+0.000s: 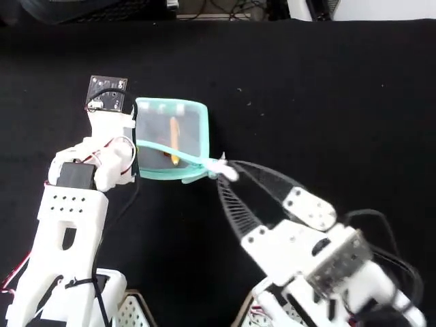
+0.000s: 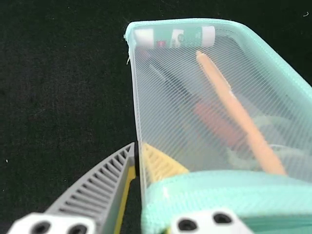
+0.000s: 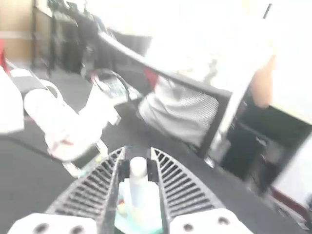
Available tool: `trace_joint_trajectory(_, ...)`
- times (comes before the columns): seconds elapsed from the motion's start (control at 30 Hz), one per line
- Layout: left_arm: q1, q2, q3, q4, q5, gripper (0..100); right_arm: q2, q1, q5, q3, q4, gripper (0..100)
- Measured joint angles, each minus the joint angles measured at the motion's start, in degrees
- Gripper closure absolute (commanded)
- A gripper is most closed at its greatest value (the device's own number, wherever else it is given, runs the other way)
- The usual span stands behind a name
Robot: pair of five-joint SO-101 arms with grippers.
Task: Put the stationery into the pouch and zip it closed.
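The teal mesh pouch [image 1: 170, 139] lies on the black table, left of centre. Inside it are an orange pencil [image 1: 174, 139] and other stationery; the left wrist view shows the pouch [image 2: 195, 122] close up, with the pencil [image 2: 239, 117], a dark pen and a white-capped item behind the mesh. My left gripper [image 1: 136, 146] is shut on the pouch's left edge, one grey finger [image 2: 97, 190] outside the mesh. My right gripper [image 1: 221, 169] is at the pouch's near right corner, shut on the white zipper pull [image 3: 138, 168].
The black cloth [image 1: 327, 102] covers the whole table, with open room to the right of and behind the pouch. Cables lie past the far edge [image 1: 218, 10]. Both arm bases stand at the near edge.
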Motion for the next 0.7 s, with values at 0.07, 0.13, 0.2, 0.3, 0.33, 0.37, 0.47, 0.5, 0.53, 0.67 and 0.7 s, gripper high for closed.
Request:
trace_joint_trajectory(0.07, 0.00, 0.00, 0.00, 0.00, 0.00, 97, -0.26, -1.23, -0.35, 4.04, -4.92, 98.6)
trace_joint_trajectory(0.13, 0.00, 0.00, 0.09, 0.00, 0.00, 97, -0.26, -2.02, -0.35, 7.30, -8.79, 98.6)
trace_joint_trajectory(0.2, 0.00, 0.00, 0.09, 0.00, 0.00, 97, -0.26, -3.16, -0.35, 9.23, -11.69, 98.6)
trace_joint_trajectory(0.3, 0.00, 0.00, 0.18, 0.00, 0.00, 97, -0.35, -4.75, -0.44, 10.99, -14.15, 98.6)
trace_joint_trajectory(0.33, 0.00, 0.00, 0.18, 0.00, 0.00, 97, -0.35, -5.36, -0.44, 11.43, -14.68, 98.6)
trace_joint_trajectory(0.37, 0.00, 0.00, 0.18, 0.00, 0.00, 97, -0.35, -5.54, -0.35, 11.52, -14.95, 98.6)
trace_joint_trajectory(0.47, 0.00, 0.00, 0.18, 0.00, 0.00, 97, -0.62, -5.63, -0.26, 11.52, -15.30, 98.6)
trace_joint_trajectory(0.5, 0.00, 0.00, 0.18, 0.00, 0.00, 97, -0.62, -5.63, -0.26, 11.52, -15.30, 98.6)
trace_joint_trajectory(0.53, 0.00, 0.00, 0.18, 0.00, 0.00, 97, -0.62, -5.63, -0.18, 11.25, -15.30, 98.6)
trace_joint_trajectory(0.67, 0.00, 0.00, 0.09, 0.00, 0.00, 97, -0.53, -5.71, -0.26, 8.26, -15.30, 98.6)
trace_joint_trajectory(0.7, 0.00, 0.00, 0.09, 0.00, 0.00, 97, -0.62, -5.71, -0.26, 7.74, -15.30, 98.6)
